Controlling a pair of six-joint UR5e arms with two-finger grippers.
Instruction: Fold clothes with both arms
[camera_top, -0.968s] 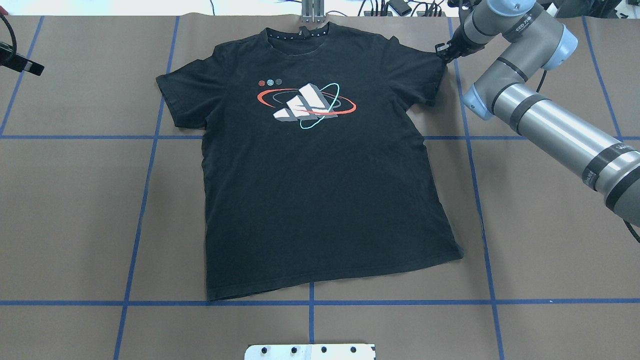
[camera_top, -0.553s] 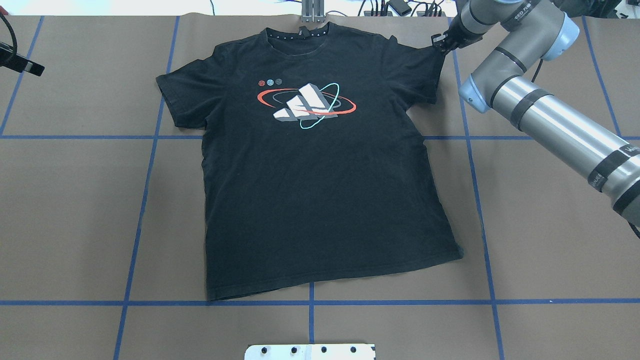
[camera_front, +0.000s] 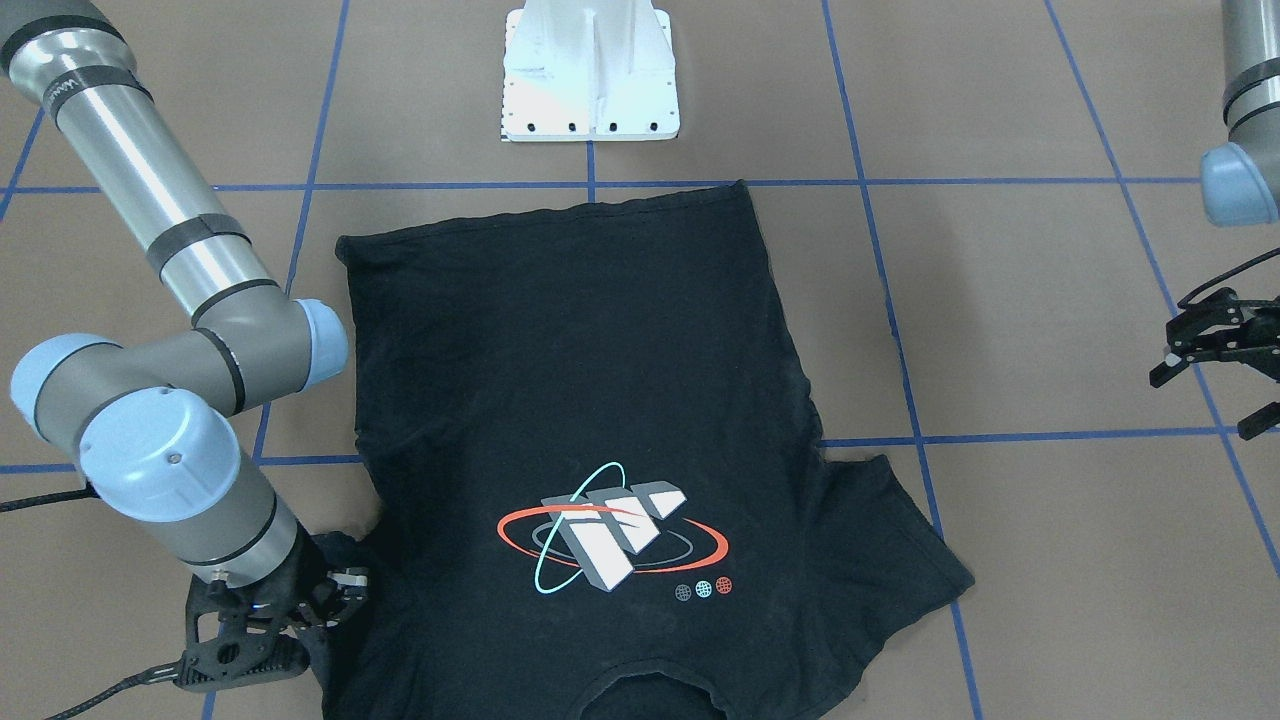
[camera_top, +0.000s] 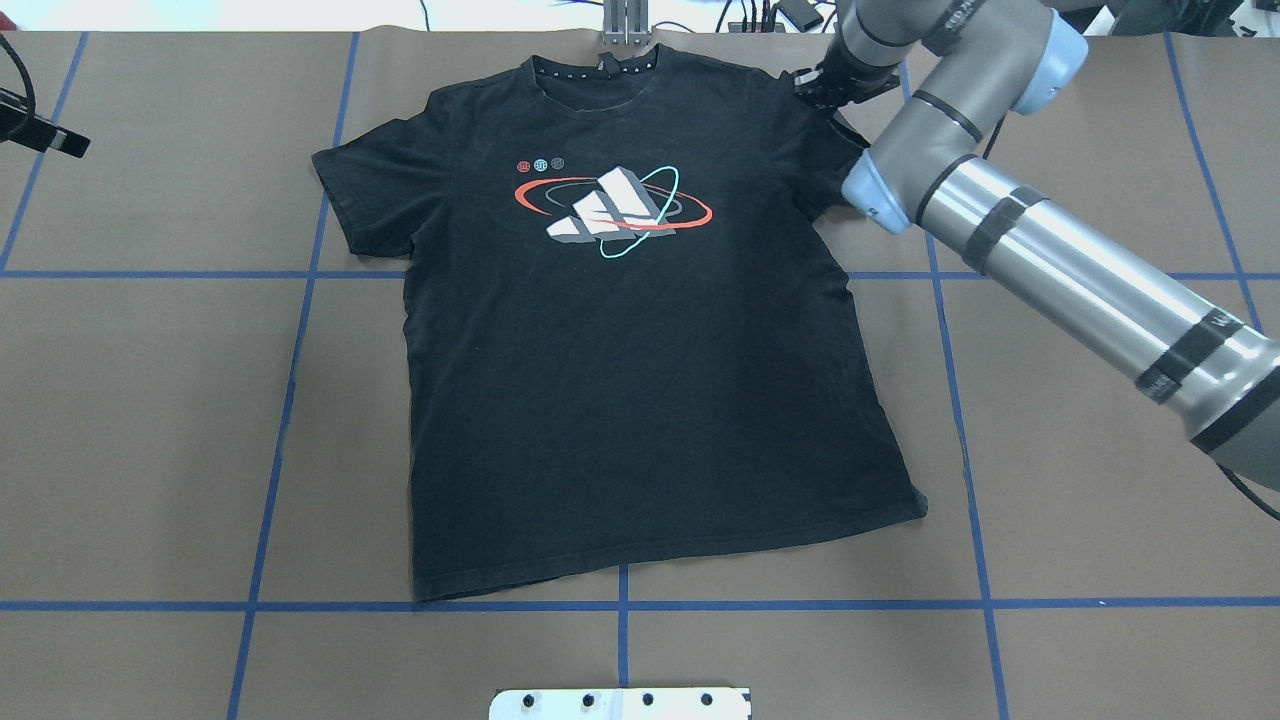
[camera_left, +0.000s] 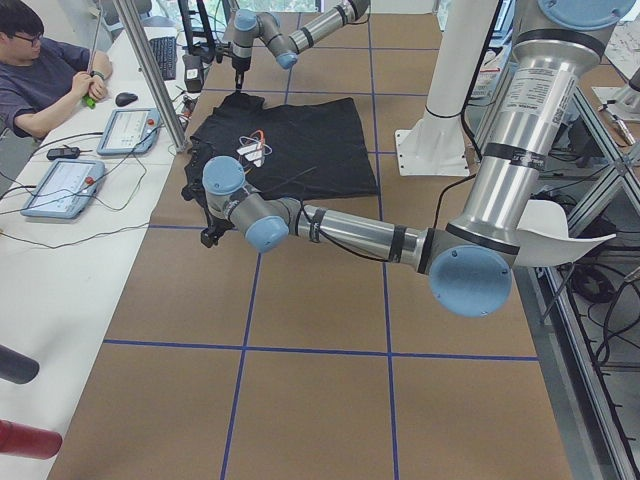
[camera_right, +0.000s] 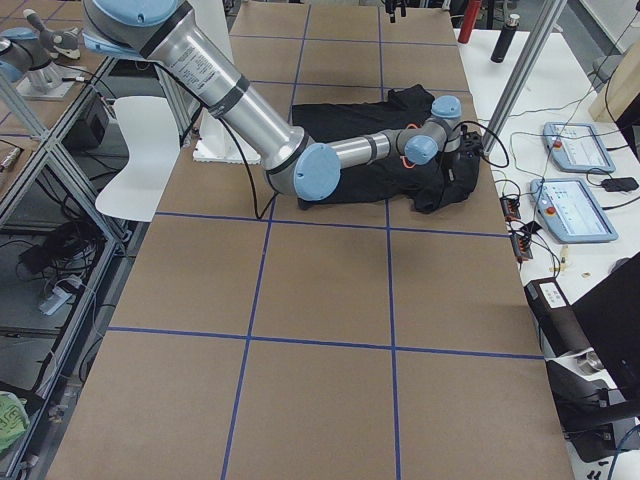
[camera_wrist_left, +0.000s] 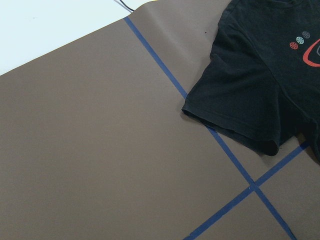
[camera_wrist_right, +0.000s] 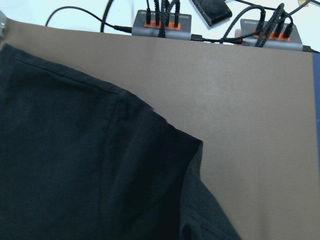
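Right gripper (camera_top: 828, 88) has shifted inward along the shoulder, pinching the sleeve (camera_wrist_right: 160, 160) and dragging it over the black T-shirt (camera_top: 640, 400). Shirt otherwise lies flat, graphic up, mid-counter (camera_top: 150, 400). Left gripper (camera_front: 1205, 400) spread, well apart. 0 folds complete; fold 1 looks just begun.

Wide bare tabletop (camera_top: 150, 420) toward the left edge and near right corner. The right arm (camera_top: 1050, 260) slants across the far right corner. White pedestal (camera_top: 620, 703) at mid near edge; apparent cable hubs (camera_wrist_right: 162, 22) along the far edge.
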